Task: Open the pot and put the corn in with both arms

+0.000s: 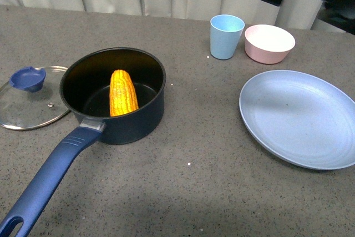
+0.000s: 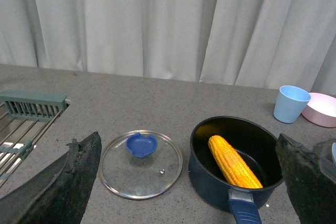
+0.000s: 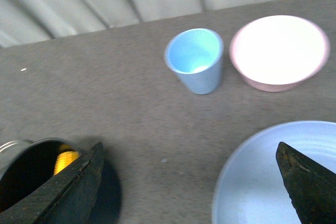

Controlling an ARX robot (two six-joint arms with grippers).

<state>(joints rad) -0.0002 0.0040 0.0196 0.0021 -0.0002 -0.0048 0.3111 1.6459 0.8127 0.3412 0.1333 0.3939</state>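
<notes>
The navy pot (image 1: 133, 123) stands open at the left of the grey table, its long blue handle (image 1: 47, 181) pointing to the front left. The corn (image 1: 122, 92) lies inside it, leaning on the wall. The glass lid (image 1: 25, 104) with its blue knob (image 1: 28, 79) lies flat on the table left of the pot. In the left wrist view the pot (image 2: 210, 182), the corn (image 2: 233, 162) and the lid (image 2: 140, 164) all show below my open, empty left gripper (image 2: 191, 182). My right gripper (image 3: 194, 182) is open and empty, high above bare table between the pot (image 3: 31, 174) and the plate.
A light blue cup (image 1: 226, 36) and a pink bowl (image 1: 269, 43) stand at the back right. A large blue plate (image 1: 299, 117) lies at the right. A dish rack (image 2: 26, 116) shows at the left in the left wrist view. Curtains hang behind the table.
</notes>
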